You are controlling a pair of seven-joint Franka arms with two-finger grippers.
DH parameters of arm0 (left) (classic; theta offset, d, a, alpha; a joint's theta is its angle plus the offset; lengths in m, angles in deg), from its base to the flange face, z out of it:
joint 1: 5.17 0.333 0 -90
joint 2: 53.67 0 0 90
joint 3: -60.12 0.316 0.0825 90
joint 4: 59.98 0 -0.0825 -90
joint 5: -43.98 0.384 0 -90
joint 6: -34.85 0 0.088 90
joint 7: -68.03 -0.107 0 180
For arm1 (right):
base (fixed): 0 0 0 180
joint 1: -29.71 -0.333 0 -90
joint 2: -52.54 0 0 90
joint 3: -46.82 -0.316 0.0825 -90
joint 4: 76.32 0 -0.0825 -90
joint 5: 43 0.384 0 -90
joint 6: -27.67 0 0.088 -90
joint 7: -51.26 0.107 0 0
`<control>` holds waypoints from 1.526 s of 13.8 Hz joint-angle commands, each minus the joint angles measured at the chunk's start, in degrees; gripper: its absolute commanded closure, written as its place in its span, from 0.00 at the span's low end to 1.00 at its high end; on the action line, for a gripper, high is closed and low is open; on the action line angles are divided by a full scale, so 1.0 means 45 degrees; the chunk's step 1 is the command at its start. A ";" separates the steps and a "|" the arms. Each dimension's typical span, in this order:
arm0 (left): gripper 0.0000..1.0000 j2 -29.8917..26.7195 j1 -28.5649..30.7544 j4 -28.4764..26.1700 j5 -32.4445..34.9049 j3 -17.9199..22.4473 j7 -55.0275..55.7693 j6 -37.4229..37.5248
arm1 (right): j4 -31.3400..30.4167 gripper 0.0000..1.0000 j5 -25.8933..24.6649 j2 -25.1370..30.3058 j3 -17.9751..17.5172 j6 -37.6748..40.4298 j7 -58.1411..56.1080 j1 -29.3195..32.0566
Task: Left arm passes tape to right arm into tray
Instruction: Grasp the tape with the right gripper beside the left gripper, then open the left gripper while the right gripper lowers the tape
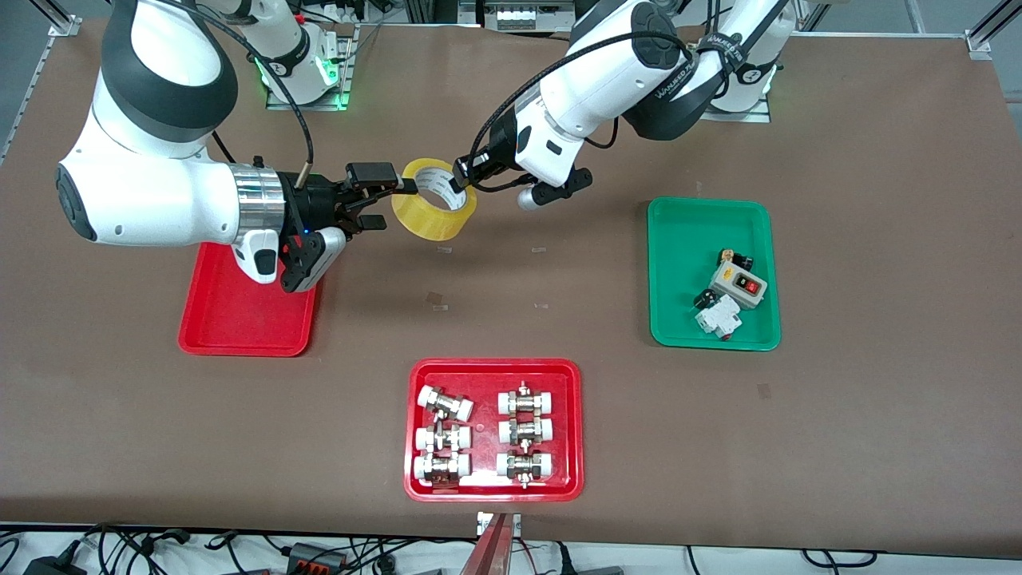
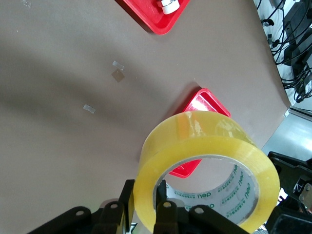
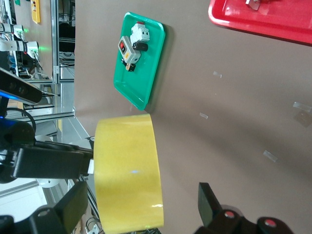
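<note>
The tape [image 1: 433, 199] is held above the table by the left gripper [image 1: 461, 177], clamped through its wall. The right gripper [image 1: 382, 201], fingers wide, straddles its rim. Light, stiff and slick, it is best pinched across the wall.

Table [image 1: 878, 160]: brown, lying under three trays.
Red tray [image 1: 239, 327]: sitting at nine o'clock.
Fittings tray [image 1: 419, 487]: sitting at six o'clock.
Green tray [image 1: 679, 239]: sitting at three o'clock.
</note>
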 commanded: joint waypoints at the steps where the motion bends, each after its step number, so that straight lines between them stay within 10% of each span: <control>1: 0.97 0.0108 -0.0004 0.0363 -0.0232 -0.0032 -0.0018 0.0059 | 0.0352 0.00 0.0270 -0.0287 0.0065 -0.0188 -0.0209 -0.0237; 11: 0.97 0.0108 -0.0004 0.0304 -0.0232 -0.0032 -0.0018 0.0098 | 0.0333 0.09 0.0329 -0.0366 0.0085 -0.0599 -0.0150 -0.0452; 16: 0.97 0.0108 -0.0004 0.0304 -0.0232 -0.0032 -0.0018 0.0098 | 0.0333 0.55 0.0329 -0.0366 0.0085 -0.0579 -0.0072 -0.0452; 21: 0.85 0.0108 0.0015 0.0285 -0.0232 -0.0032 -0.0018 0.0098 | 0.0333 0.64 0.0329 -0.0366 0.0085 -0.0521 -0.0189 -0.0452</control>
